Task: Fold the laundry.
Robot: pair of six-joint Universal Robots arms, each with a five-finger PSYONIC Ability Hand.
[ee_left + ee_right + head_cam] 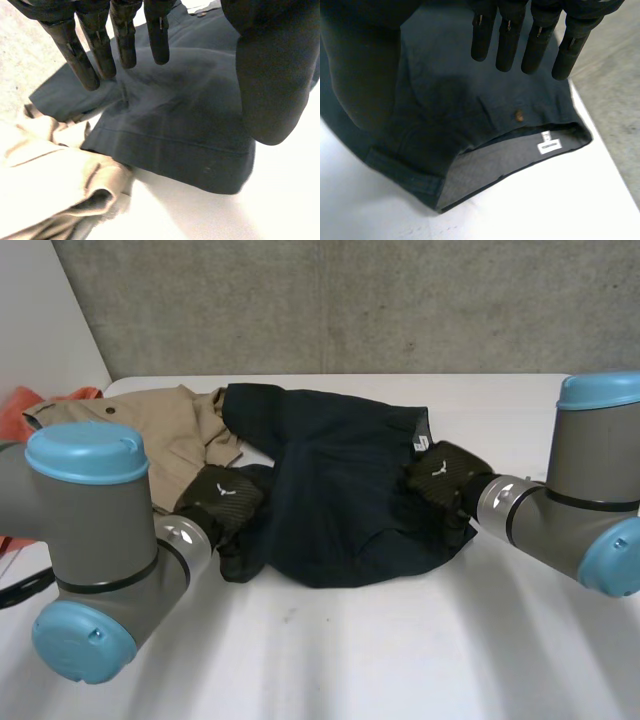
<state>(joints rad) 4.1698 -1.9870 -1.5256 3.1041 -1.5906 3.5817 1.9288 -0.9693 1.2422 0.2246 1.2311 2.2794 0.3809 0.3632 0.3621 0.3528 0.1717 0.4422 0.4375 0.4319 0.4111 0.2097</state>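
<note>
Table (pixel 400 660): white, carries the whole pile.
Navy garment (pixel 340 490): lies rumpled at the table's centre, spreading from 9 to 3 o'clock. Its waistband faces 3 o'clock and its 10 o'clock edge overlaps the tan one.
Tan garment (pixel 170 430): crumpled at 10 o'clock, touching the navy garment.
Orange cloth (pixel 40 405): at the table's 9 o'clock edge, behind the tan garment.
Left hand (pixel 222 502): at the navy garment's 8 o'clock edge, fingers (pixel 125 35) straight, thumb spread wide, over the hem (pixel 170 150), gripping nothing.
Right hand (pixel 445 475): at its 3 o'clock edge, fingers (pixel 510 35) straight over the cloth above the waistband, gripping nothing.
Label (pixel 549 145): white, inside the waistband.
Button (pixel 519 116): 1, brown, between the right fingertips and the label.
Handling: likely light, soft and limp, so it sags wherever unsupported. The stitched hem and waistband look firmest, so I would pinch there, 1 hand each, clear of the tan garment.
</note>
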